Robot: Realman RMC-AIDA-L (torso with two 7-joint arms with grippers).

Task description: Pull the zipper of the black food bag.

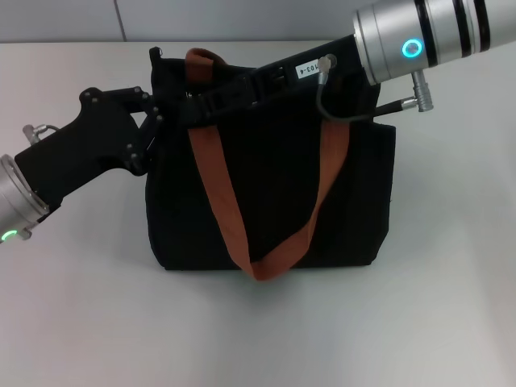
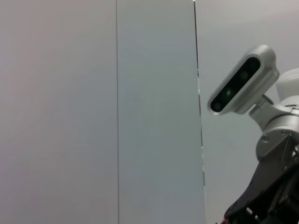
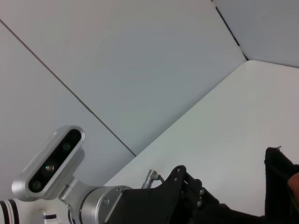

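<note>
The black food bag [image 1: 274,193] stands upright in the middle of the white table, its two orange-brown straps [image 1: 218,185] draped over its front. My left gripper [image 1: 153,121] comes in from the left and is at the bag's upper left corner. My right gripper [image 1: 193,106] reaches in from the upper right and lies along the bag's top edge, near the left strap. The zipper pull is hidden among the dark gripper parts and fabric. The right wrist view shows the bag's corner [image 3: 280,170] and the left arm's gripper body [image 3: 187,196].
The white table [image 1: 81,306] extends around the bag on all sides. A grey panelled wall [image 1: 64,20] stands behind the table. The left wrist view shows only the wall and the right arm's wrist camera [image 2: 240,79] and gripper.
</note>
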